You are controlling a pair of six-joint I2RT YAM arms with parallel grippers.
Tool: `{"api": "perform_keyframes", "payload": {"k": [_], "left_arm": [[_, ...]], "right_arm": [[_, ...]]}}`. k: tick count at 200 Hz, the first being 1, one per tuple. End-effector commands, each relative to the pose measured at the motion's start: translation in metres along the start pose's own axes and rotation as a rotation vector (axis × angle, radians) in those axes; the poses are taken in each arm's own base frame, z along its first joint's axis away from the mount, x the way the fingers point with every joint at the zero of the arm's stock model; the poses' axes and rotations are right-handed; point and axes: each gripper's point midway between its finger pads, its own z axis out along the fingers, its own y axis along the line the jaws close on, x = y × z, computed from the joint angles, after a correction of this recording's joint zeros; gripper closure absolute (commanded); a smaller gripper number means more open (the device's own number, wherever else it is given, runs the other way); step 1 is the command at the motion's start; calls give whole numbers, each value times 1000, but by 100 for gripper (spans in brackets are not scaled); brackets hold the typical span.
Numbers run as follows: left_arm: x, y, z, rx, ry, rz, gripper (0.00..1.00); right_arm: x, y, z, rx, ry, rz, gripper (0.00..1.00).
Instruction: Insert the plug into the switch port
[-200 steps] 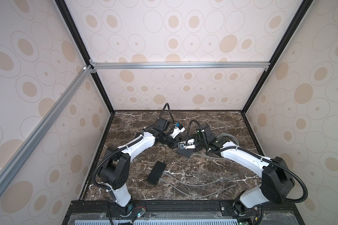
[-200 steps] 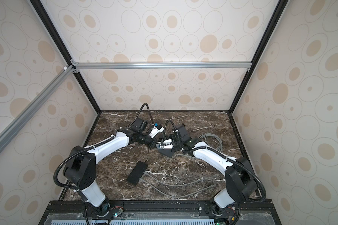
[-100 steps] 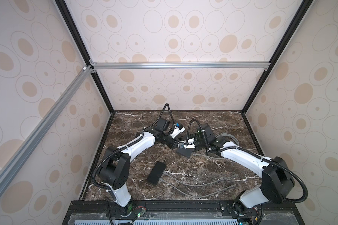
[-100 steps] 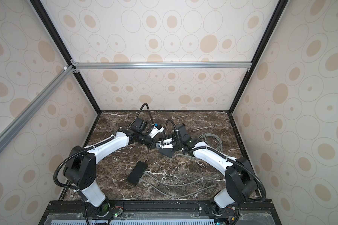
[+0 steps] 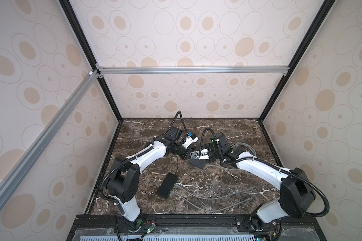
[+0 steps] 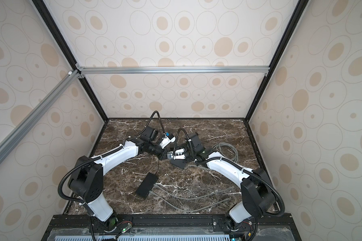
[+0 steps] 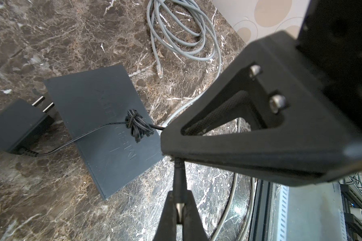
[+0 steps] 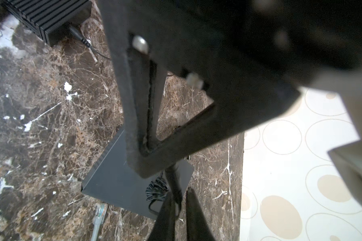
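**Plug gripped at both ends**

The left claw clamps the plug's barrel, with the metal tip showing between its fingers. The right claw pinches the cord end. The plug hangs above the dark switch, which lies flat on the marble worktop.

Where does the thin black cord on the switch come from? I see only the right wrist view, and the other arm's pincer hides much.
Observer: From a black power adapter with two prongs. The left wrist view shows it beside the switch.
Operator: Who holds the plug end?
Observer: The left pincer is shut on the plug; its metal tip shows between the jaws.
Operator: Any other cables?
Observer: A gray cable coil lies on the table right of the switch, in both top views.
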Motion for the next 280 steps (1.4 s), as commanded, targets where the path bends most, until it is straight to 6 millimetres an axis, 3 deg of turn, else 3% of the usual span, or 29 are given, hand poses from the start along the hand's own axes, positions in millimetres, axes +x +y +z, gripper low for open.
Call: {"api": "perform_keyframes", "payload": {"k": [1, 33, 53, 61, 71, 78, 92, 124, 154, 175, 212, 241, 280], "left_arm": [[-9, -16, 3, 57, -5, 58, 100], [-9, -16, 3, 64, -4, 57, 99], [-10, -17, 2, 67, -7, 57, 95], [-12, -17, 1, 60, -14, 57, 84], [-14, -12, -1, 23, -26, 52, 56], [-17, -6, -4, -18, -43, 48, 42], [-24, 10, -15, -112, -88, 33, 30], [-43, 39, -52, -255, -219, -1, 29], [-48, 52, -78, -412, -309, 6, 29], [-46, 45, -71, -414, -299, 38, 29], [-31, 49, -39, -413, -194, 28, 27], [-21, 54, -23, -404, -139, 3, 19], [-18, 59, -17, -404, -111, -8, 20]], "right_arm": [[-3, -3, -1, 15, -27, 26, 87], [-5, -4, -2, 23, -40, 46, 90], [-6, -6, -2, 39, -48, 61, 100], [-5, -8, -3, 46, -47, 73, 100], [-5, -11, -4, 61, -50, 93, 100], [-3, -14, -5, 77, -49, 112, 100], [3, -19, -8, 107, -45, 156, 100], [20, -42, -17, 202, -50, 294, 100], [39, -87, -28, 336, -64, 444, 100], [59, -122, -31, 449, -54, 522, 100], [120, -173, -26, 643, 90, 677, 100], [140, -175, -5, 634, 166, 717, 100], [149, -130, 11, 562, 167, 812, 100]]}}
